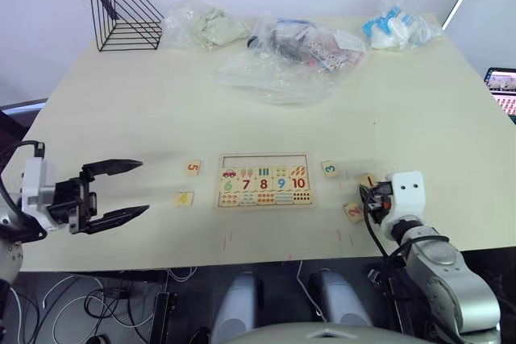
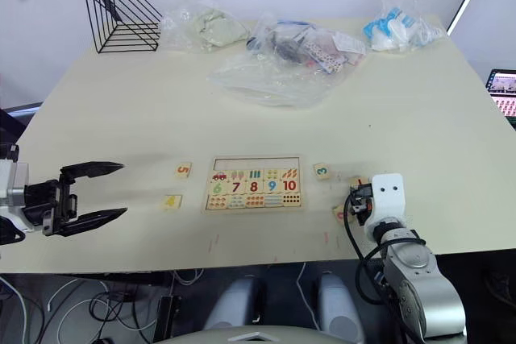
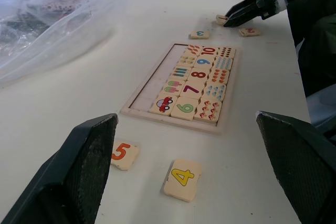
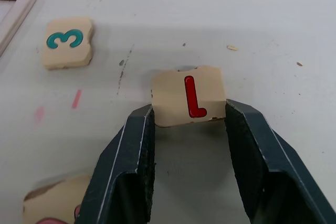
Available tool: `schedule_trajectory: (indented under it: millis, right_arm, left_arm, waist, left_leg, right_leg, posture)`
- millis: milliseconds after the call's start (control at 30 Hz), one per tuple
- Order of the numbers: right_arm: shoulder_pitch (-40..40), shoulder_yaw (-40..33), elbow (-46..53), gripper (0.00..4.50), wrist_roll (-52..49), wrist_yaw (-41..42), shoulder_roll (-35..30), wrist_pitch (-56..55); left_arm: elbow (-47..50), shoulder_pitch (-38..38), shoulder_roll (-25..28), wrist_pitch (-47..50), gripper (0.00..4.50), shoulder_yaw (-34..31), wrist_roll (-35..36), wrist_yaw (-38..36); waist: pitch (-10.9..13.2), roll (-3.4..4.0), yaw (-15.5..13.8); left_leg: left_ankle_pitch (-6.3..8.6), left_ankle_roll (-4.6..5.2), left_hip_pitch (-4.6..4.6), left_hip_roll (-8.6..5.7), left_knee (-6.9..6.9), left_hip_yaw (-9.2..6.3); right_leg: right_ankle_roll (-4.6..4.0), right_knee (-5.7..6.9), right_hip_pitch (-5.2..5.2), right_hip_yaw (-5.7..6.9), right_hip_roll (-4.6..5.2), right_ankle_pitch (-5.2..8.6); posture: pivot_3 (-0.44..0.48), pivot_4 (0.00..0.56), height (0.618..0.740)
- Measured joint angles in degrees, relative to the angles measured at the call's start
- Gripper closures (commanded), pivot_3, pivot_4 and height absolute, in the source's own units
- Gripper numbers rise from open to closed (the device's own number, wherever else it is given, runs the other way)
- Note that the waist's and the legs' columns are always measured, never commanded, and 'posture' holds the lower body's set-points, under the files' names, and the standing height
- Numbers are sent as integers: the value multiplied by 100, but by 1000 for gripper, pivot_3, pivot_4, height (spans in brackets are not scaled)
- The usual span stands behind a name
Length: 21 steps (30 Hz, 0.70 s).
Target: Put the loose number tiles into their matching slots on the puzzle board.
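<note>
The puzzle board (image 1: 263, 155) lies at the table's middle front, with tiles 6 to 10 seated below an empty strip of slots (image 1: 264, 161). Loose tiles 5 (image 1: 193, 167) and 4 (image 1: 185, 198) lie left of the board. Tile 3 (image 1: 330, 168), tile 1 (image 4: 178, 90) and tile 2 (image 1: 353, 212) lie to its right. My right gripper (image 4: 189, 109) is down at the table, its two fingers pressed against opposite sides of tile 1. My left gripper (image 1: 143, 187) hovers open left of tiles 4 and 5, pointing at them, with nothing between its fingers.
A black wire rack (image 1: 125, 14) stands at the back left. Clear plastic bags (image 1: 282, 58) with assorted contents lie across the back of the table. A screen (image 1: 504, 90) shows past the right edge. Both arms sit close to the table's front edge.
</note>
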<state>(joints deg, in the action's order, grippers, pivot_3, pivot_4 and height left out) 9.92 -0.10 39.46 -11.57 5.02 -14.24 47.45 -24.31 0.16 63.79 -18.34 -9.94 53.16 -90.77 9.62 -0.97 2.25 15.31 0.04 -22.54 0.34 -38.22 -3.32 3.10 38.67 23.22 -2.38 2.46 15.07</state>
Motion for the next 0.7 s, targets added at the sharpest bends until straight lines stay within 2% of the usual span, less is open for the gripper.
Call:
schedule_trajectory:
  millis: [67, 233, 433, 500, 533, 567, 700]
  right_arm:
    - [5, -62, -37, 3112, -8, 195, -214, -67]
    - [-142, -473, -380, 3112, -375, 1516, -1444, -445]
    - [-1121, -585, -1527, 3112, -922, 3939, -3305, -1085]
    - [-1470, -410, -1962, 3112, -931, 4625, -3649, -1410]
    - [-1913, -93, -2531, 3112, -836, 5395, -4034, -1855]
    - [-2155, 68, -2859, 3112, -717, 5791, -4188, -2156]
    - [-3208, 794, -4273, 3112, -223, 7134, -4351, -3430]
  left_arm:
    - [0, 0, 0, 0, 0, 5, 0, 0]
    - [5, -10, -1, 0, 0, 124, 0, -1]
    - [39, -142, -5, -7, 0, 193, 5, -2]
    - [56, -173, -13, -11, 0, 230, 5, -3]
    - [101, -203, -21, -16, 0, 279, 5, -5]
    - [126, -205, -26, -20, 0, 304, 7, -5]
    - [179, -169, -34, -30, 0, 343, 11, -5]
  waist:
    - [1, 0, -1]
    - [4, 1, 1]
    - [9, 1, 4]
    - [12, 3, 3]
    - [21, 9, 7]
    - [27, 14, 8]
    - [35, 12, 12]
  left_leg:
    - [0, 0, -1, 0, -1, 1]
    - [0, 0, -2, 0, -3, 10]
    - [0, 0, -4, 0, -4, 14]
    - [0, 0, -6, 1, -6, 14]
    - [0, 0, -6, 0, -9, 21]
    - [0, 0, -7, 3, -10, 21]
    - [0, 0, -7, 5, -9, 24]
  right_leg:
    - [0, 0, 0, 0, 0, 0]
    - [0, 0, 0, 2, -1, 0]
    - [0, -1, 0, 4, -2, -1]
    - [-1, -1, 0, 6, -3, -1]
    - [0, -2, 0, 1, -1, -2]
    - [1, -2, 0, 1, 0, -2]
    - [0, -1, 6, 1, -1, -2]
  posture:
    - [0, 150, 740]
    - [0, 150, 740]
    - [0, 150, 740]
    - [0, 150, 740]
    - [0, 150, 740]
    - [0, 150, 740]
    - [0, 150, 740]
